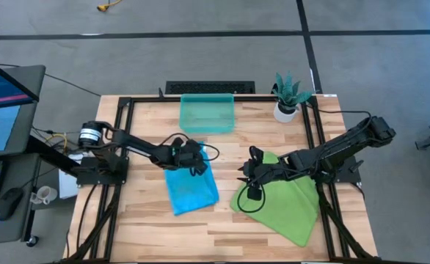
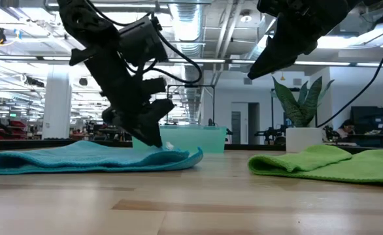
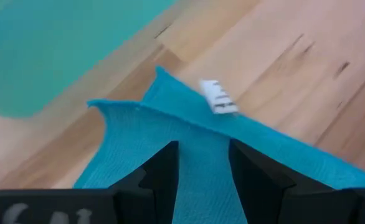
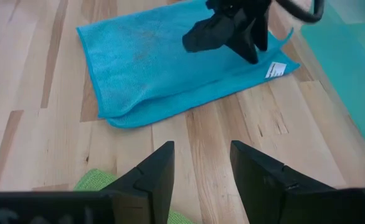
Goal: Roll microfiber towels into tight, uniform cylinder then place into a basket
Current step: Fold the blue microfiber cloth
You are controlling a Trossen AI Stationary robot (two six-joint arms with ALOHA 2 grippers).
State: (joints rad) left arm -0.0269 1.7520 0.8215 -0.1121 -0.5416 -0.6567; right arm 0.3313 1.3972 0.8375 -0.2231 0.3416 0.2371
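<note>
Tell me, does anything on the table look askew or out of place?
Only mildly. The blue towel lies folded and skewed to the table edge, one corner lifted near its white tag. The green towel is rumpled and angled. The basket sits upright and empty.

Legible text: none. One small white sewn-in care tag [image 3: 218, 98] sits at the corner of the sky-blue microfiber cloth towel [image 4: 164, 59] nearest the translucent teal plastic basket [image 1: 207, 112]; its dark printed lines are too blurred to read.
</note>
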